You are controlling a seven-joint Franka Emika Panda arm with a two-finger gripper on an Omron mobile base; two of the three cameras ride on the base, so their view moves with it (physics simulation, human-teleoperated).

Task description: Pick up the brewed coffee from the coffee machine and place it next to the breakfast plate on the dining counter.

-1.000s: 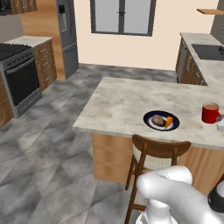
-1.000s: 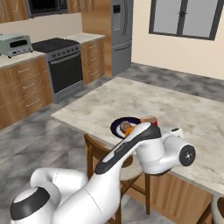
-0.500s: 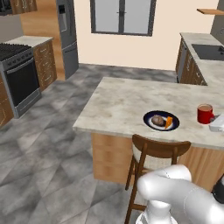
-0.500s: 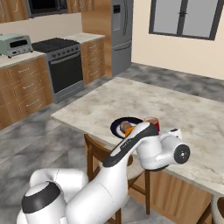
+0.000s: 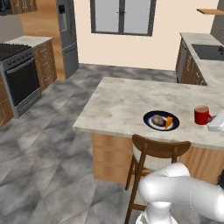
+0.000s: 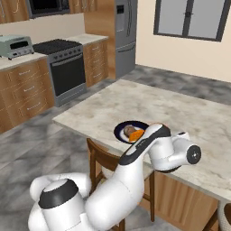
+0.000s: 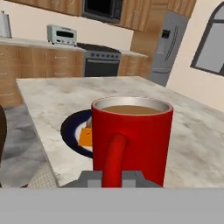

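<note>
meanwhile, the brewed coffee (image 7: 131, 140) is seen upright and level directly ahead of the gripper (image 7: 113, 178), its handle turned toward the hand and framed between the dark finger tips; the jaws are clamped on the handle, though the tips are largely hidden at the frame's bottom. from the left base view the red mug (image 5: 201, 115) is shown over the dining counter (image 5: 122, 100), just to the right of the breakfast plate (image 5: 161, 120) and apart from it, seemingly at or near the marble surface. the plate is thus placed beyond and to the left of the mug as seen from the hand. the placement is judged not yet complete, with a move closer to the plate and a lowering onto the counter likely called for.
</note>
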